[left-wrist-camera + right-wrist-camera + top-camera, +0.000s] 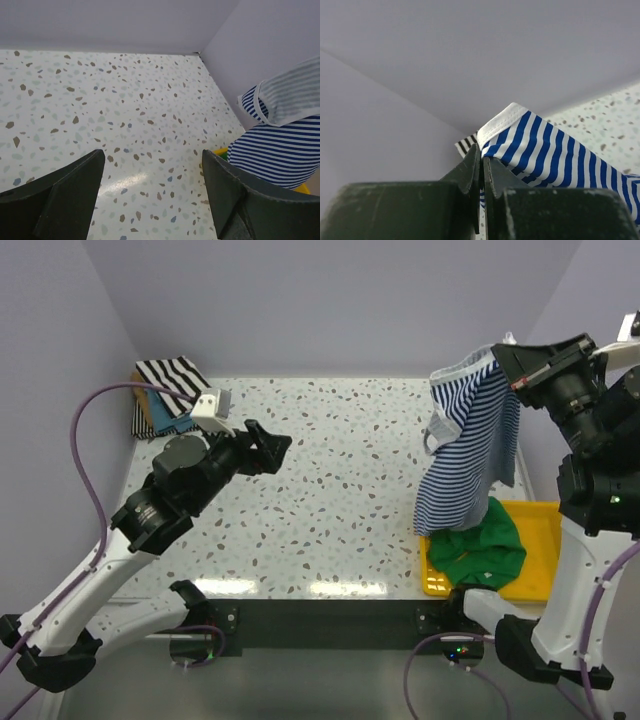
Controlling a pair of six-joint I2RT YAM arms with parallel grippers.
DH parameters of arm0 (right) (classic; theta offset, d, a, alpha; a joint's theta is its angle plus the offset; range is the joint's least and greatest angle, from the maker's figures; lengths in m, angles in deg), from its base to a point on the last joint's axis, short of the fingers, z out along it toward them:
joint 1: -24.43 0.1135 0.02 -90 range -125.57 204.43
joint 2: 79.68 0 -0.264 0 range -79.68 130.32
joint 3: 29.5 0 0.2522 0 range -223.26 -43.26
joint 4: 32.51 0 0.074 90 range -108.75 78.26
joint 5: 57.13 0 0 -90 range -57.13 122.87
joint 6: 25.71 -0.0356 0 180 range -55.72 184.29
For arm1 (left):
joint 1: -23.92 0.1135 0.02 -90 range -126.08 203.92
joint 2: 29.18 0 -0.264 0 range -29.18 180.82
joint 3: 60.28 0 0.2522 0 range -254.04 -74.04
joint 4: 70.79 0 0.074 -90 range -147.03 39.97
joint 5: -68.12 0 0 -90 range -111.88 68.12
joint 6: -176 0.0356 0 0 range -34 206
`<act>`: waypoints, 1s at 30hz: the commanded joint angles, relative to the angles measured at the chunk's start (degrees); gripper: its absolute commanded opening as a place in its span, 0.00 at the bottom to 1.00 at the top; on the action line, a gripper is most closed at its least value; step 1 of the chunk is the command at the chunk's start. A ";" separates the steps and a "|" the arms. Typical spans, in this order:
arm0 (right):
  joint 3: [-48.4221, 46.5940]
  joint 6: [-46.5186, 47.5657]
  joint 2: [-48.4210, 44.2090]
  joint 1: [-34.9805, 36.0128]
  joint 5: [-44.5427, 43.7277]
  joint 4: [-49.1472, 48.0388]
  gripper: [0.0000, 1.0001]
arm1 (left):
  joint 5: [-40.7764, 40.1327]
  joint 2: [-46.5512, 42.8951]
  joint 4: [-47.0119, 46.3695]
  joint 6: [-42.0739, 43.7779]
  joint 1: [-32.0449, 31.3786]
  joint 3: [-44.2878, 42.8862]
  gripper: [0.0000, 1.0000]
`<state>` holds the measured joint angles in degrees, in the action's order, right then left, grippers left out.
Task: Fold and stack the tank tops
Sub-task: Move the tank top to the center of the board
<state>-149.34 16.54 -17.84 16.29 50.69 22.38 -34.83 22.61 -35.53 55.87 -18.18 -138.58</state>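
Top external: blue-striped tank top (470, 440) hangs over the yellow tray (540, 525)
Green tank top (482, 552) lies on the tray's near-left corner. Above the tray, the right gripper (497, 360) is clamped on the striped top's edge. Left gripper (272, 445), well left of the tray, gapes empty. Thin pinch may slip; trailing hem could drag green cloth out.

Plain pale lavender walls (330, 300) enclose a white tabletop (330, 490) speckled with grey, brown and blue flecks. Bright glare patches (340, 587) lie near its dark front strip (320, 625).
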 commanded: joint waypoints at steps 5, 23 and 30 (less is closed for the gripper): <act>-14.40 3.43 11.26 22.25 -7.34 -3.43 0.00 | -7.08 -0.73 2.50 2.01 0.27 -5.16 0.84; -31.80 13.93 41.14 47.11 -35.00 4.14 0.00 | -15.26 -0.47 7.42 2.71 0.27 -8.51 0.85; -37.01 15.49 58.65 45.05 -47.85 6.16 0.00 | -14.21 2.35 7.24 0.16 0.27 -4.47 0.85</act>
<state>-186.20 30.94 38.95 60.77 12.35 27.10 -48.49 24.51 -28.40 57.05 -18.12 -144.76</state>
